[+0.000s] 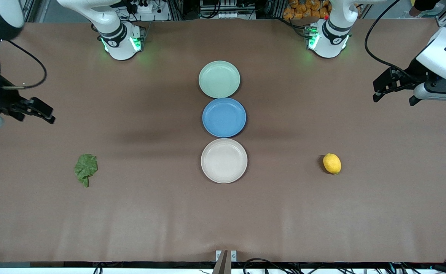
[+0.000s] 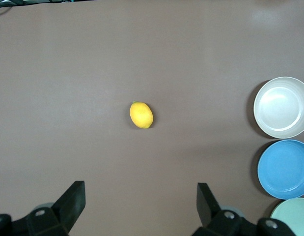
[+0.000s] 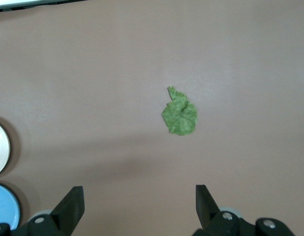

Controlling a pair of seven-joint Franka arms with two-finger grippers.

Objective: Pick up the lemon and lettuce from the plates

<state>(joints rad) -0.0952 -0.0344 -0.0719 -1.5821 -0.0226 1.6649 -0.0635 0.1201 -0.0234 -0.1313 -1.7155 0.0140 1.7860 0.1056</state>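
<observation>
The lemon [image 1: 332, 163] lies on the bare table toward the left arm's end, not on a plate; it also shows in the left wrist view [image 2: 141, 115]. The lettuce [image 1: 86, 169] lies on the bare table toward the right arm's end, and shows in the right wrist view [image 3: 179, 114]. The mint green plate [image 1: 219, 79] and the cream-white plate [image 1: 224, 160] are both empty. My left gripper [image 1: 393, 96] is open and empty, up over the table at its own end. My right gripper [image 1: 40, 113] is open and empty, up over the table at its own end.
A blue plate [image 1: 224, 117], empty, sits between the mint and cream-white plates in a row down the table's middle. The two arm bases stand at the table's edge farthest from the front camera. Cables hang from both arms.
</observation>
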